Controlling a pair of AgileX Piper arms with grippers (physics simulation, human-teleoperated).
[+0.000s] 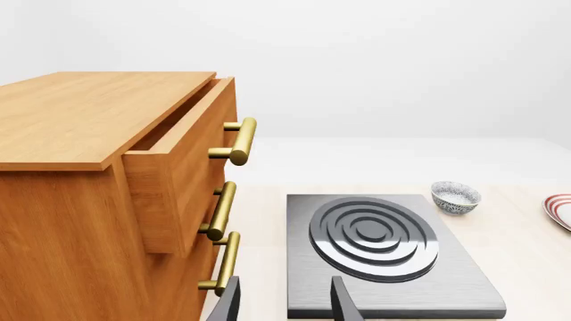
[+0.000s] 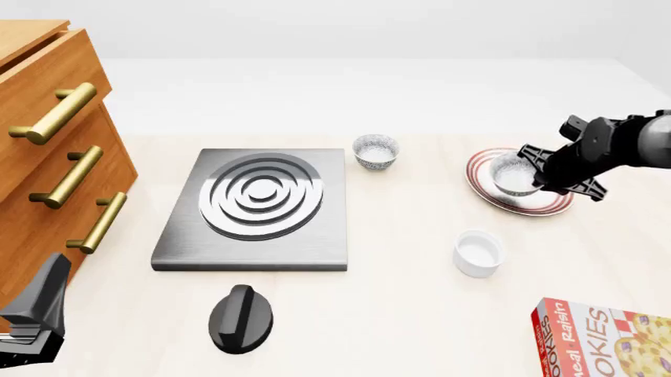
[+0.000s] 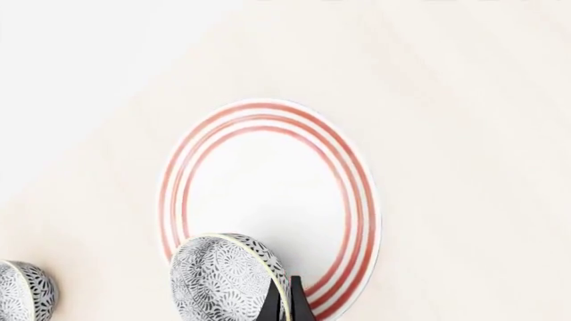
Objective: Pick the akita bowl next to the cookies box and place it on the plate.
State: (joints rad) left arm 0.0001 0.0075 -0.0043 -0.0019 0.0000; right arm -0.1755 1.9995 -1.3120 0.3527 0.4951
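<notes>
Above the plate [image 2: 485, 185], right gripper [image 2: 541, 177] jaws pinched on the akita bowl [image 2: 514, 174] rim; left gripper [image 1: 283, 301] jaws apart, near the stove plate [image 1: 464, 281]

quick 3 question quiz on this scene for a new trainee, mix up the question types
1. True or false: the right gripper holds an akita bowl over the plate.
2. Which item lies nearest the cookies box? A) stove plate B) white cup C) black knob
3. Fill in: the second akita bowl stands on the table between the stove plate and the ____.

Key: 1 true; 2 B; 3 plate
</notes>
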